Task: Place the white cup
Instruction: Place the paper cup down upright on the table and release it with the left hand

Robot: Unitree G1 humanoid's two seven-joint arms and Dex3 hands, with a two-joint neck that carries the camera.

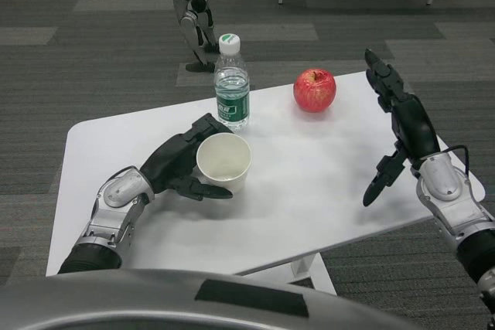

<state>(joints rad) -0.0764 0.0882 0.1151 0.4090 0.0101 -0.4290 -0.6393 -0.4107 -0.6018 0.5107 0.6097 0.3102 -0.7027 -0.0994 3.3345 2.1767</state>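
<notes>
1. Head view, counts: one white cup (pixel 224 161), one water bottle (pixel 231 83), one red apple (pixel 315 89), one white table (pixel 325 191), two black hands.
2. Cup stands upright on the table with its mouth open to the camera, held in the left hand (pixel 182 161); fingers (pixel 209 189) curl round its near side and others reach round its far side, so they are clamped on the cup.
3. The bottle, clear with a white cap and green label, stands upright just beyond those far-side fingers, close to the cup; whether it touches the fingers cannot be told.
4. The apple sits well apart from the left fingers, over toward the right hand (pixel 406 125), near that hand's raised fingertips but apart from them.
5. The right hand hangs over the table's right edge with its fingers spread and nothing in them, some pointing up and away, one pointing down toward the tabletop.
6. On the carpet beyond the table stands one pair of robot legs (pixel 193 13).
</notes>
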